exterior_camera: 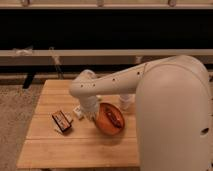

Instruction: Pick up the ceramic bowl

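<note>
The round, shallow, glossy orange-brown ceramic bowl (110, 118) shines with a smooth glaze, a dark reddish streak across its inside. It is tilted beside the gripper (92, 116), which hangs at the end of a smooth, matt cream plastic arm (120, 82) low over the table. The pale wooden slatted table (75, 150) shows a matt grain. The small dark box (61, 121) looks like printed card. The floor's grey carpet (15, 115) looks rough.
</note>
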`<state>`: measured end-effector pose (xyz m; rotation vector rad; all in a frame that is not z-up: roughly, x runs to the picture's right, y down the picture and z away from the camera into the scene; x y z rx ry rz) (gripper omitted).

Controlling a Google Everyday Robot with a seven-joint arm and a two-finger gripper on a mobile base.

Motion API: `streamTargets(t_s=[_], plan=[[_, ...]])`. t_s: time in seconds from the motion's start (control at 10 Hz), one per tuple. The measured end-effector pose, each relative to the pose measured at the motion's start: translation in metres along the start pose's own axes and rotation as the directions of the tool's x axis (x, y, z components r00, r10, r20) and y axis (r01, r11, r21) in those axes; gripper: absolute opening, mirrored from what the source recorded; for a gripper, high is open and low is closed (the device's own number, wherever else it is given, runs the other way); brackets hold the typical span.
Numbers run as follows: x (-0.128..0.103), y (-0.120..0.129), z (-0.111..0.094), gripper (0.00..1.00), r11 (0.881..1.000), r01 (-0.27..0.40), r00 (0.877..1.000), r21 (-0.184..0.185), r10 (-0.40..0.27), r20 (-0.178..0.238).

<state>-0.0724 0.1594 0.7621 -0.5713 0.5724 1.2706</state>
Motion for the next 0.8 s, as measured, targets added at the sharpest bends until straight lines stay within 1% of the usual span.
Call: streamTargets(t_s=[0.2, 0.4, 0.5, 0.8], plan=[[-0.0011, 0.0048, -0.0059, 0.00, 0.999, 0.022, 1.000, 0.045, -0.022, 0.006], [-0.0014, 0.0033, -0.0099, 0.00, 0.997, 0.025, 1.000, 0.076, -0.026, 0.011], [-0.0013, 0.0026, -0.0117, 0.00, 0.996, 0.024, 1.000, 0.083, -0.025, 0.014], [-0.0016, 0.0001, -0.0117, 0.00, 0.996, 0.019, 1.000, 0.082, -0.020, 0.014]])
